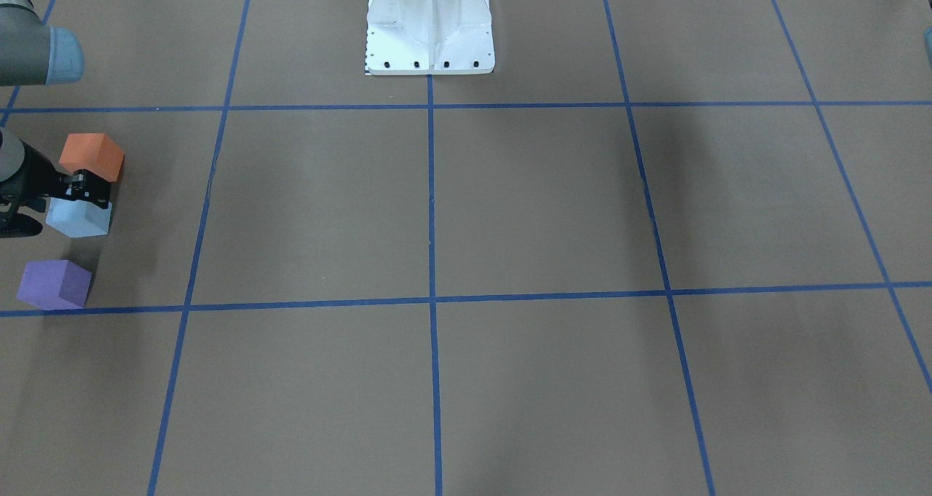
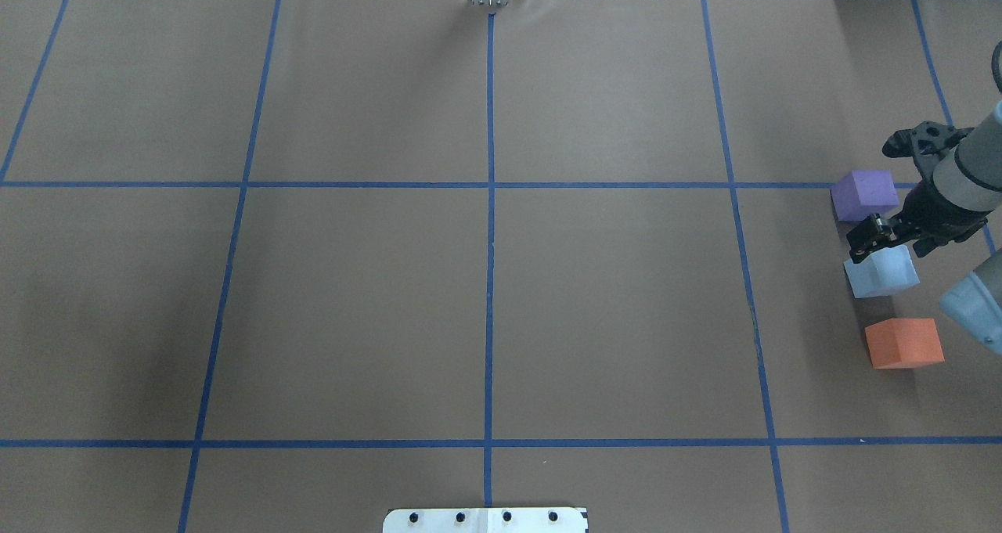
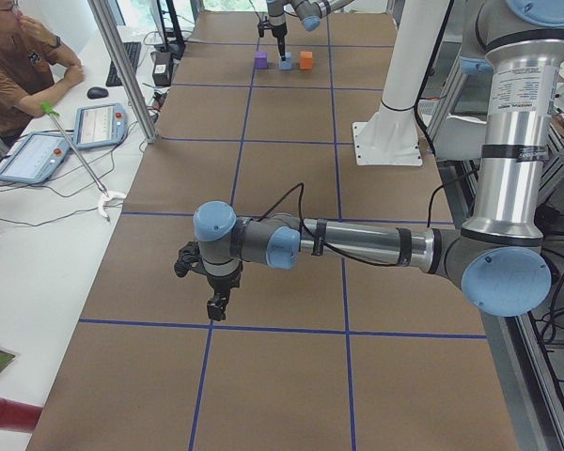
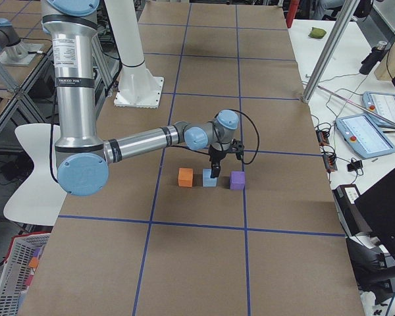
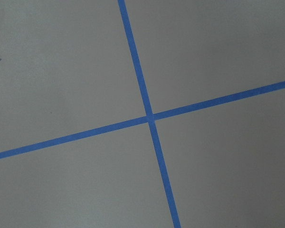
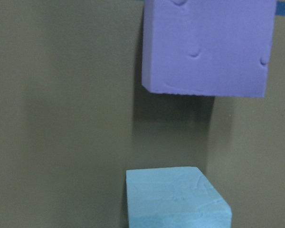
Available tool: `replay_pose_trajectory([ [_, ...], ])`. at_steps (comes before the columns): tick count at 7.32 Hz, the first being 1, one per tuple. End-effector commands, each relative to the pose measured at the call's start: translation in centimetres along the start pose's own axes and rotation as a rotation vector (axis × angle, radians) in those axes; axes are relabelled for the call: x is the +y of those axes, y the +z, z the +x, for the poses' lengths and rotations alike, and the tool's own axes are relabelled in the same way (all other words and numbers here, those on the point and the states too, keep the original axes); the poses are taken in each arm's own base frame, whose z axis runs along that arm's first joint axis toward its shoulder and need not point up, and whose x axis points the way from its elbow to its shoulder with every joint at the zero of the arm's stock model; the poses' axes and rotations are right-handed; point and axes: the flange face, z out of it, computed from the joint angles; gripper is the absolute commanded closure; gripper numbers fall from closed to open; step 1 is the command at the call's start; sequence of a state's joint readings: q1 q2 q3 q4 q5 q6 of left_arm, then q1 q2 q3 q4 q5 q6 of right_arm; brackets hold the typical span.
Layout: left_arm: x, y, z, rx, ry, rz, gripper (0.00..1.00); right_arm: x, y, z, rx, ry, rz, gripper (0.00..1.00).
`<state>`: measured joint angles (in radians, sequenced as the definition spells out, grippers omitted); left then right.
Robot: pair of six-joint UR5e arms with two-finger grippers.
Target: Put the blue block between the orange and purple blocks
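Observation:
The light blue block [image 2: 883, 273] rests on the brown table at the robot's far right, in a row between the purple block [image 2: 865, 194] and the orange block [image 2: 904, 343]. The same row shows in the front view: orange [image 1: 93, 155], blue [image 1: 79, 221], purple [image 1: 54, 283]. My right gripper [image 2: 865, 243] hangs right at the blue block's top, pointing down; I cannot tell whether it grips the block. The right wrist view shows the blue block [image 6: 175, 199] and the purple block [image 6: 206, 47], no fingers. My left gripper [image 3: 216, 305] hovers well above bare table; it is open.
The white robot base [image 1: 429, 30] stands at the table's middle on the robot's side. Blue tape lines [image 5: 149, 116] grid the brown table. A seated operator [image 3: 19, 66] and tablets [image 3: 99, 122] are beside the table. My right arm's wrist [image 1: 44, 55] reaches over the orange block's side.

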<state>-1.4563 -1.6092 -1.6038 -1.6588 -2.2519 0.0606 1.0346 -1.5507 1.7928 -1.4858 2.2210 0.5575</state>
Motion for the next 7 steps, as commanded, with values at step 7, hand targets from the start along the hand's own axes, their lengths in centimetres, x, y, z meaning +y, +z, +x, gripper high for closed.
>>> replay_pose_trajectory([
  [7, 3.5, 0.2, -2.4, -0.002, -0.053, -0.01, 0.0, 4.7, -12.7, 26.2, -0.07, -0.087, 0.107, 0.0],
])
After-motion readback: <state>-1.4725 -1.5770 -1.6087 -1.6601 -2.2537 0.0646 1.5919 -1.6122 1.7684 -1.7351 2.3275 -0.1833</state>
